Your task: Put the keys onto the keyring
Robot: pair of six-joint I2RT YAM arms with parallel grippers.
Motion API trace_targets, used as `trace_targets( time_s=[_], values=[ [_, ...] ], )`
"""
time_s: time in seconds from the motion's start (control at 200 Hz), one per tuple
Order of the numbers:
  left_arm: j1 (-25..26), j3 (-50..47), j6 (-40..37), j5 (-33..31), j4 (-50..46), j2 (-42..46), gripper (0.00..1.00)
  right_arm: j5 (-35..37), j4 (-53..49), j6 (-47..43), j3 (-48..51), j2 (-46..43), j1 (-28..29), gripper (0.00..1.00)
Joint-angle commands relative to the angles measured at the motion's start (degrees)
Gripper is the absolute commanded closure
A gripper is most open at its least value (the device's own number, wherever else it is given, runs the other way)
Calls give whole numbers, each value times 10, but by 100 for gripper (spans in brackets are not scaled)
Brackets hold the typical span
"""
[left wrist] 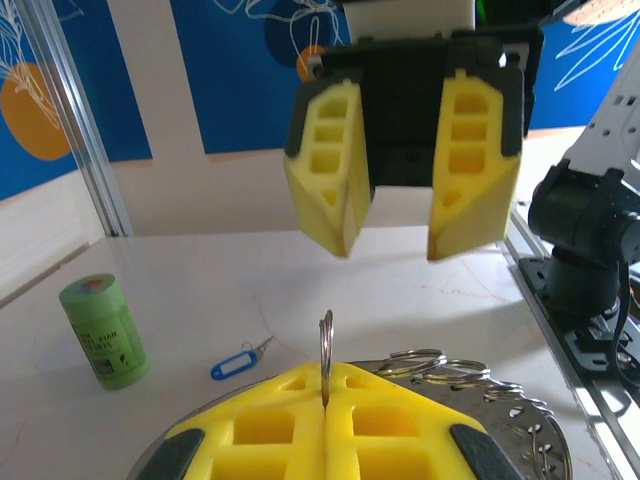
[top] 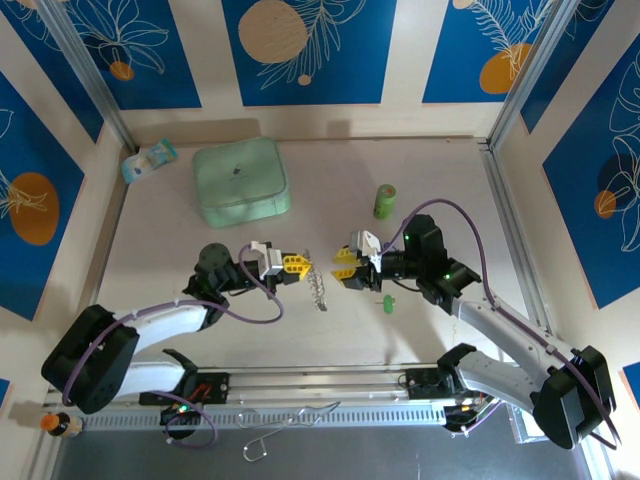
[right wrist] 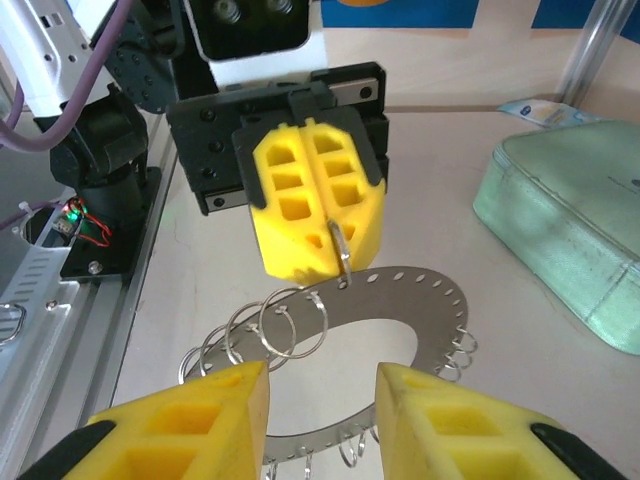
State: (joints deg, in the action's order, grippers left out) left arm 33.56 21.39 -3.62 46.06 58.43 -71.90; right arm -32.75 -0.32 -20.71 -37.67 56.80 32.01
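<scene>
The keyring [right wrist: 432, 300] is a flat silvery ring plate with holes round its rim and several small split rings. My left gripper [left wrist: 325, 395] is shut on one of those small rings, and the plate [top: 317, 285] hangs from it above the table. Facing it from the right, my right gripper [right wrist: 322, 400] is open with nothing between its yellow fingers [left wrist: 325, 190]. A blue-headed key [left wrist: 235, 362] lies on the table beyond the keyring. The green-headed key [top: 388, 302] lies beside the right arm.
A green upright cylinder [top: 385, 200] stands behind the right gripper. The mint-green square case [top: 241, 181] sits at the back left, with a small packet [top: 148, 160] in the far left corner. Metal frame posts [top: 515, 90] bound the table's sides.
</scene>
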Motion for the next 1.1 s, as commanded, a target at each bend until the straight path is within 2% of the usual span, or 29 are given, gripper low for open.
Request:
trace_targets(
  time_s=[0.0,0.16,0.445,0.82,0.98,1.095],
  values=[
    [6,-9,31,7,88,-10,100,-4,18,-11,7,-8,9,64],
    [6,-18,77,2,155,-22,100,-38,47,13,7,-9,-1,65],
    [6,-5,91,19,153,-26,100,-72,27,3,-16,-1,-9,65],
    [6,5,123,44,190,-60,100,-35,123,26,-32,62,28,67],
    [6,7,123,50,185,-59,100,-21,131,22,-38,86,38,70],
    [7,8,123,53,181,-58,100,-22,137,21,-45,99,45,77]
  ],
)
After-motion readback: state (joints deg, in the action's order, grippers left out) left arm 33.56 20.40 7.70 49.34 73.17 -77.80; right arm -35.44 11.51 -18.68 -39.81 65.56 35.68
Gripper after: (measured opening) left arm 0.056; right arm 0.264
